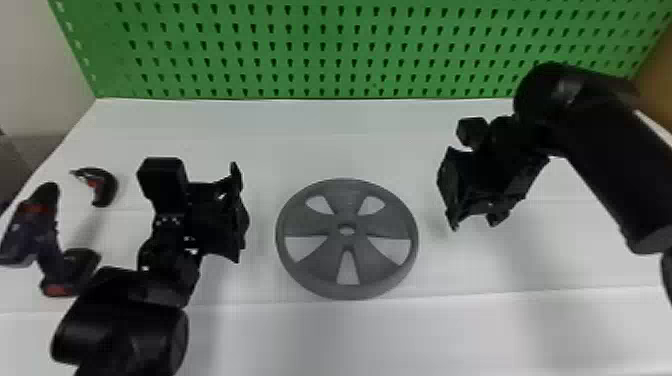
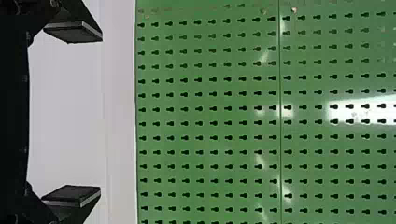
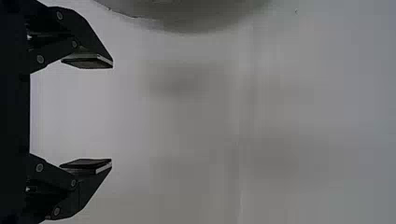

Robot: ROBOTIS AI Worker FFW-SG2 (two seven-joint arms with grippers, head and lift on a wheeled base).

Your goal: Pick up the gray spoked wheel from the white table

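The gray spoked wheel [image 1: 346, 215] lies flat on the white table [image 1: 320, 135], between the two grippers and touching neither. My left gripper [image 1: 239, 212] is to the left of the wheel; in the left wrist view the same gripper [image 2: 72, 114] has its fingers wide apart with nothing between them. To the right of the wheel is my right gripper [image 1: 452, 192], above the table. The right wrist view shows this gripper [image 3: 87, 113] open, nothing held, with part of the wheel's rim [image 3: 196, 14] off to one side.
A cordless drill [image 1: 47, 245] lies at the table's left side, partly beside the left arm. Near it is a small curved black and red item [image 1: 102, 187]. Behind the table stands a green perforated panel [image 1: 320, 55].
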